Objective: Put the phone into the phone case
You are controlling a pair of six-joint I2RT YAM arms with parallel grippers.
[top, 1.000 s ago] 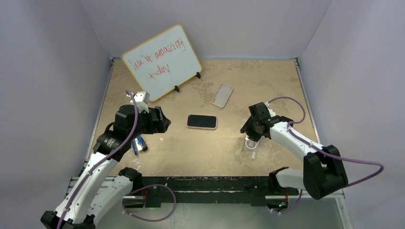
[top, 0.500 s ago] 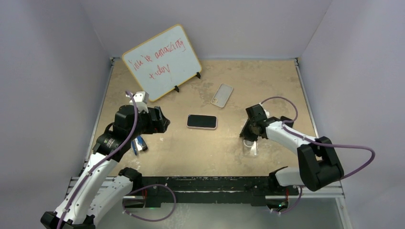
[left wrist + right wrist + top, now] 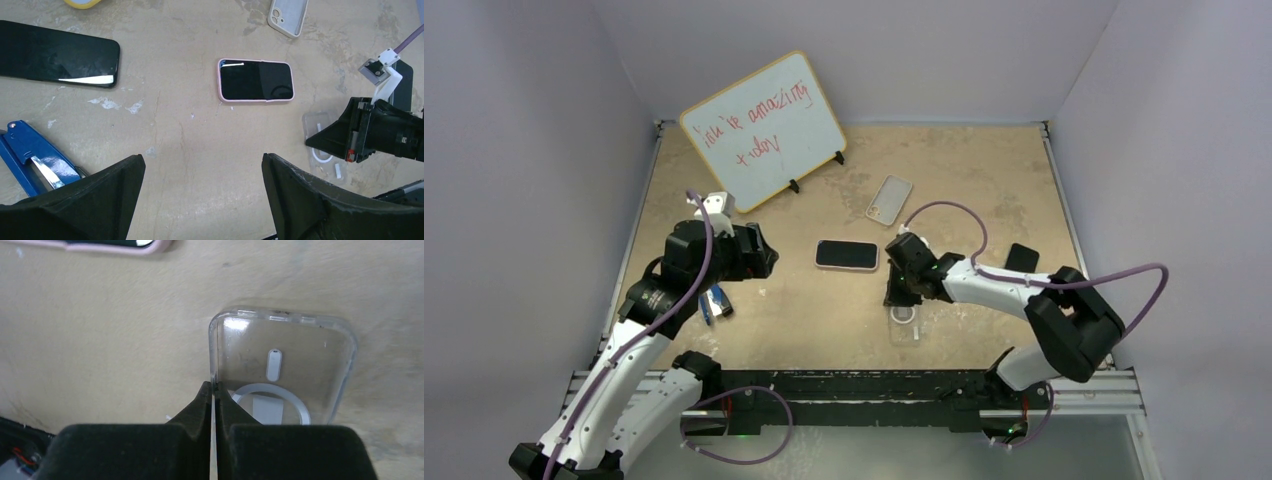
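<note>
A clear phone case (image 3: 285, 365) with a white ring lies flat on the table, also in the top view (image 3: 905, 324). My right gripper (image 3: 213, 386) is shut on its left rim and sits low over it (image 3: 900, 290). A phone in a pink case (image 3: 846, 255) lies screen up just to the far left of it, also in the left wrist view (image 3: 256, 80). A bare black phone (image 3: 1022, 257) lies just behind my right arm. My left gripper (image 3: 202, 160) is open and empty, held above the table at the left (image 3: 759, 250).
A second black phone (image 3: 57, 52) lies under my left arm. A beige case (image 3: 890, 198) lies further back. A blue tool (image 3: 714, 303) lies near the left arm. A whiteboard (image 3: 764, 130) stands at the back left. Walls enclose the table.
My right arm has swung left, dragging the clear case with it toward the pink-cased phone. The black phone at the right has come into view. The left arm has not moved.
</note>
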